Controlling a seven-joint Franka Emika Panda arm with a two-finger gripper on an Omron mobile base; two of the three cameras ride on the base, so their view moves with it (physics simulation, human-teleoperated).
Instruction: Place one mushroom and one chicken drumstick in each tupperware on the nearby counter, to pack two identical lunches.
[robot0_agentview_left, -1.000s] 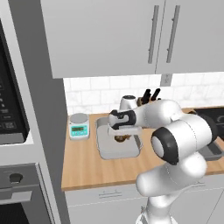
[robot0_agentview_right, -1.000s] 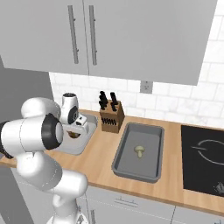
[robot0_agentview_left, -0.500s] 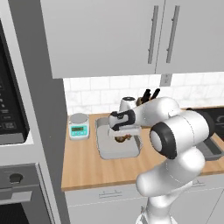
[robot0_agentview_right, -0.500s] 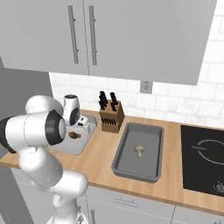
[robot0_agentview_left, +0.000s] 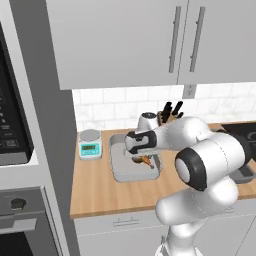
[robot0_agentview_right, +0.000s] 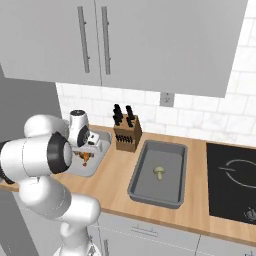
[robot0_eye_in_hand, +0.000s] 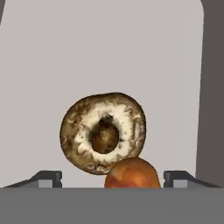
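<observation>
Left base view: gripper (robot0_agentview_left: 141, 158) low over the light grey tupperware (robot0_agentview_left: 120, 171), orange drumstick (robot0_agentview_left: 145, 160) at the tips. Right base view: dark tupperware (robot0_agentview_right: 145, 185) holding one mushroom (robot0_agentview_right: 159, 172), no drumstick. Hand view: drumstick end (robot0_eye_in_hand: 132, 173) between parted fingertips (robot0_eye_in_hand: 46, 178), grip indeterminate, directly beside a second mushroom (robot0_eye_in_hand: 103, 133); risk of nudging it.

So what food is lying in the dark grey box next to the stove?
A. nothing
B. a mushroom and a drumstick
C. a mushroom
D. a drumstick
C: in the right base view the dark tupperware holds one pale mushroom and no orange drumstick.
</observation>
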